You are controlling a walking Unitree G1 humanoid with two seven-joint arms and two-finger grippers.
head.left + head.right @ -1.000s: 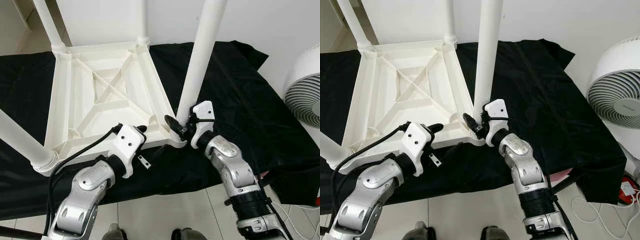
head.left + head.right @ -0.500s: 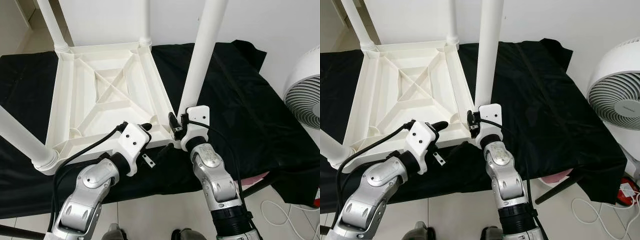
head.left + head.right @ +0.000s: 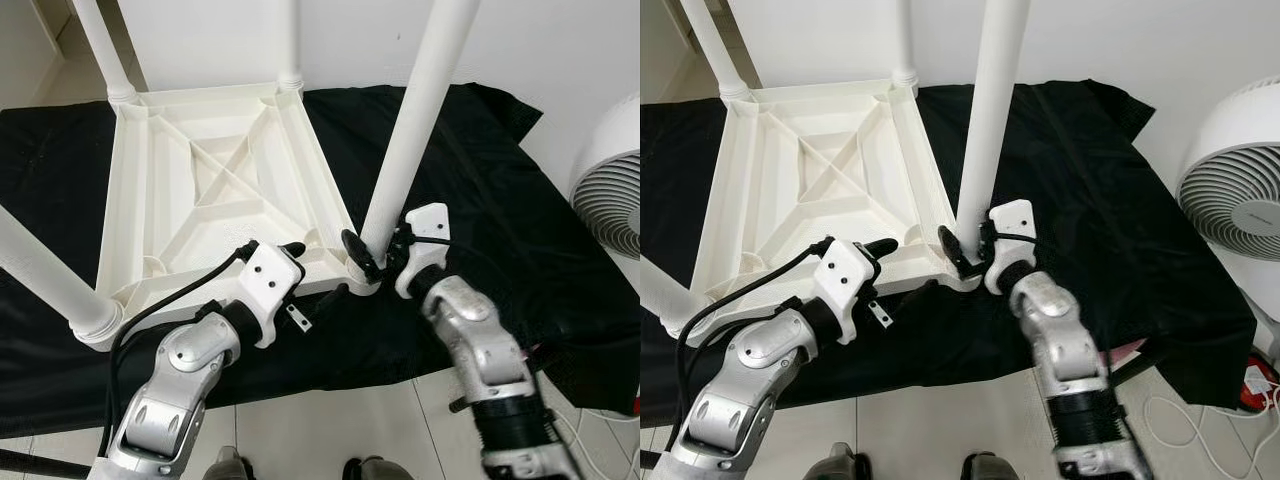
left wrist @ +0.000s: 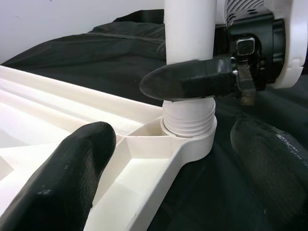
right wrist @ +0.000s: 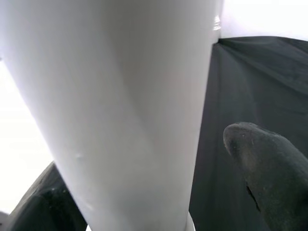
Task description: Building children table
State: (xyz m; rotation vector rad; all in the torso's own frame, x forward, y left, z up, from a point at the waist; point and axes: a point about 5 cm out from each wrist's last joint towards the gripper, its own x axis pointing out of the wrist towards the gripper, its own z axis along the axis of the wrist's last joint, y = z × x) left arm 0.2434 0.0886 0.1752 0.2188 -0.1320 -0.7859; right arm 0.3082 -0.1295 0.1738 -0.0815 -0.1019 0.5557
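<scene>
Right gripper [image 3: 378, 258] is open around the leg [image 3: 412, 130] low, at the upturned table's [image 3: 200, 190] near corner socket (threads showing). Left gripper [image 3: 292, 262], fingers apart, hovers over frame's edge. Keep leg vertical, twist w/o cross-threading.

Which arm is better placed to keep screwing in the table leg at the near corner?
The right. Its gripper already has its jaws around the leg just above the threaded socket. The left gripper hovers open over the tabletop frame's edge.

Left tool [image 3: 290, 252] spread wide, right tool [image 3: 372, 256] fingers [image 4: 192, 84] open around the leg; both arms forward.
</scene>
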